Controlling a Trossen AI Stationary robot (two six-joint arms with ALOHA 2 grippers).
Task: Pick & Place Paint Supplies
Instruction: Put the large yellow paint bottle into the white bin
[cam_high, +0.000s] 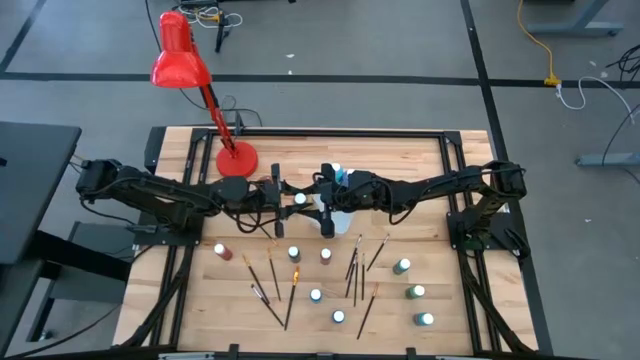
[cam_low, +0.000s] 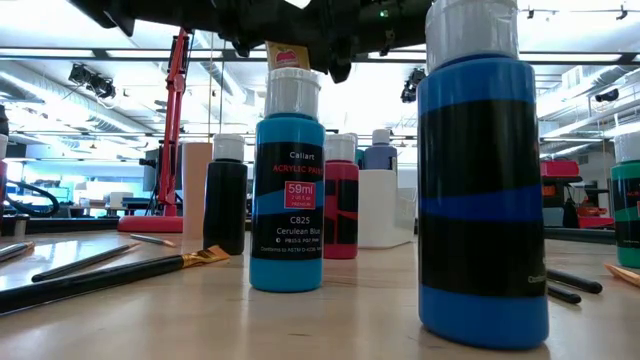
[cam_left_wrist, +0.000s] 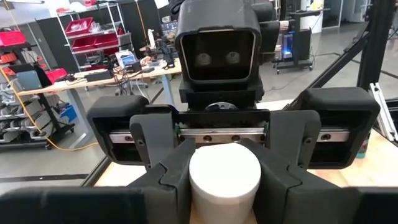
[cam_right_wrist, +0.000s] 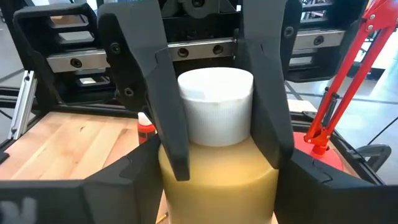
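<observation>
Above the middle of the table (cam_high: 400, 160), clear of the boards, the left gripper (cam_high: 288, 198) is closed on a yellow paint bottle (cam_right_wrist: 214, 168), its fingers (cam_right_wrist: 158, 93) clamping the white cap (cam_right_wrist: 216, 106) from both sides. The right gripper (cam_high: 316, 198) meets it head-on with the same bottle between its jaws, though whether it grips or only brackets the bottle cannot be told. Most of the other bottles (cam_high: 316, 295) stand and the brushes (cam_high: 272, 290) lie scattered over the table's front half, with a white cup (cam_high: 338, 222) just beside the grippers.
</observation>
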